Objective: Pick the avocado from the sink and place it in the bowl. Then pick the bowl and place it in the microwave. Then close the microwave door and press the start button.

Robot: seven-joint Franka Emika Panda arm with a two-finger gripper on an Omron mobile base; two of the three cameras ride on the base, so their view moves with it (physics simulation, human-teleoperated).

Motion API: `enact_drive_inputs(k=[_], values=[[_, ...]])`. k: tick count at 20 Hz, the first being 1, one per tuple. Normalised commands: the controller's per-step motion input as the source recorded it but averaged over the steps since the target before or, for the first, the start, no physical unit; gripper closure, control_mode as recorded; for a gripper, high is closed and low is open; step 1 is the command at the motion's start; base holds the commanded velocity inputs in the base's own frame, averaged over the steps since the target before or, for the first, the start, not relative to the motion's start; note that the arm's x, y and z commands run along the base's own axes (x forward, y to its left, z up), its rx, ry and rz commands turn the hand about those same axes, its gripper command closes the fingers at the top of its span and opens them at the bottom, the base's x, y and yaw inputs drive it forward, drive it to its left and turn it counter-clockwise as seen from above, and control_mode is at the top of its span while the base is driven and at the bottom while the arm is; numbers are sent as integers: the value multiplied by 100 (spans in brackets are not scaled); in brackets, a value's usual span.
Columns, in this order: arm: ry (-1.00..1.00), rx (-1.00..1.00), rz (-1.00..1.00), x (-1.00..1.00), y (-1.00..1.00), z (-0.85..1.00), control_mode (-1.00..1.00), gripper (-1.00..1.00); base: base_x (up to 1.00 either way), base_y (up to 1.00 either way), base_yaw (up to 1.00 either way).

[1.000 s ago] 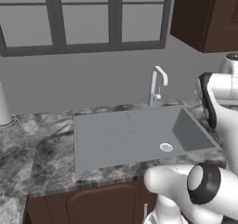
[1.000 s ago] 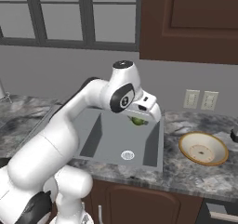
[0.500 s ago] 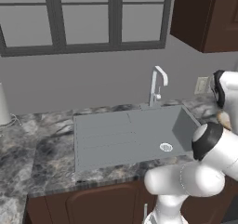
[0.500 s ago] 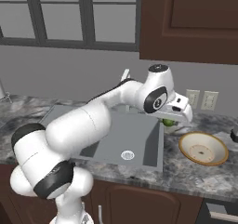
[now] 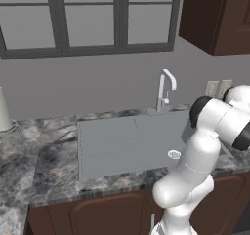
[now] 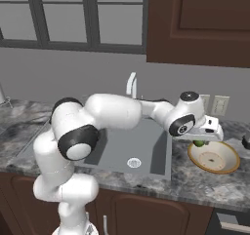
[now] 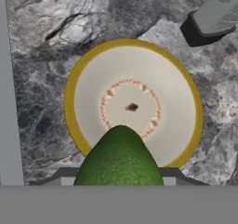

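**Avocado carried to above the bowl**

The end effector (image 6: pixel 199 142), clenched on the avocado (image 7: pixel 119 158), has swung from over the sink (image 5: pixel 132 141) to just above the bowl (image 6: pixel 213 157) on the counter (image 6: pixel 195 183). You can release next.

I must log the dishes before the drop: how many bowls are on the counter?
1. The wide shallow cream-tan bowl with a brownish rim sits on the marble counter right of the sink, under the held dark green avocado. More may be out of view.
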Motion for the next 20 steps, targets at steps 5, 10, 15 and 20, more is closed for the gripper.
enact_drive_inputs(k=[5, 10, 15, 20], values=[[5, -1, 9, 65, -56, -42, -100, 100, 0, 0, 0], [11, 0, 7, 40, -54, -11, -100, 100, 0, 0, 0], [18, 5, 7, 16, -49, 0, -100, 100, 0, 0, 0], [18, 0, 7, 27, -5, -10, -100, 100, 0, 0, 0]])
